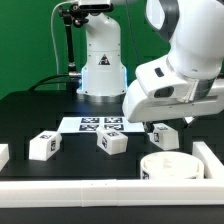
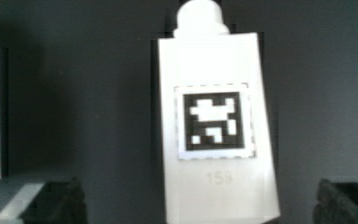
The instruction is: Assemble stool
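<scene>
White peg-tipped block leg [image 2: 215, 120] sits between spread fingers [image 2: 350, 203].

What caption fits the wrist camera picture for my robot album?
Open two-finger gripper poised over a white plastic block leg with a black-and-white square marker tag on the dark table.

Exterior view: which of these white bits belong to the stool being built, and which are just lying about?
Stool parts: thick round white plastic disc seat; three chunky white plastic block legs with marker tags.
Lying about: thin flat white marker board; long white rim bars.
</scene>
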`<state>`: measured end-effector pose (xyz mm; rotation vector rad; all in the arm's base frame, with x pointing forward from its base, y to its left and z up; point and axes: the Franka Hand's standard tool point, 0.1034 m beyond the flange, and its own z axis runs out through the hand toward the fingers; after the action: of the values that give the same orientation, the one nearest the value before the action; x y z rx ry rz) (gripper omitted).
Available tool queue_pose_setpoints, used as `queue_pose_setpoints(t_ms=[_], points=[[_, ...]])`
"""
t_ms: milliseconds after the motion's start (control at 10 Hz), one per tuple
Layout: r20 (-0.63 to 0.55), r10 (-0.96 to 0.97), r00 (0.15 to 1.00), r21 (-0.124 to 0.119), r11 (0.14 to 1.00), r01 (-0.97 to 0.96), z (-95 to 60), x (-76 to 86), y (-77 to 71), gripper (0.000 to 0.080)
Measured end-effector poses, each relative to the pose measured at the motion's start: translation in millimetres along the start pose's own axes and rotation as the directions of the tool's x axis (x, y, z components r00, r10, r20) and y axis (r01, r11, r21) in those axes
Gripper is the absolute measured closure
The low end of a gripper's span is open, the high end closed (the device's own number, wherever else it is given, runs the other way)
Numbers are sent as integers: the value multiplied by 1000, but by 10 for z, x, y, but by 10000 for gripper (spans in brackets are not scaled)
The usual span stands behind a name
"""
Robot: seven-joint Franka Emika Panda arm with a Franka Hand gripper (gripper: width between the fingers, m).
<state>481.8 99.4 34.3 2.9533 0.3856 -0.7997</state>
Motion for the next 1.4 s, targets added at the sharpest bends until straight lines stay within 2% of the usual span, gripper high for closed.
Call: queue_pose_setpoints(t_ms=[300, 400, 600, 800, 1200, 1400], points=[[28, -1, 1000, 1, 1000, 1, 20, -32, -10, 150], [109, -8, 994, -3, 1000, 8, 58, -97, -13, 150], [193, -35, 981, 5, 999, 35, 113, -22, -15, 150], [280, -50, 959, 18, 999, 47, 136, -19, -20, 150], [261, -42, 965, 18, 999, 39, 112, 112, -14, 150], [259, -43, 965, 19, 999, 39, 164, 162, -28, 150]])
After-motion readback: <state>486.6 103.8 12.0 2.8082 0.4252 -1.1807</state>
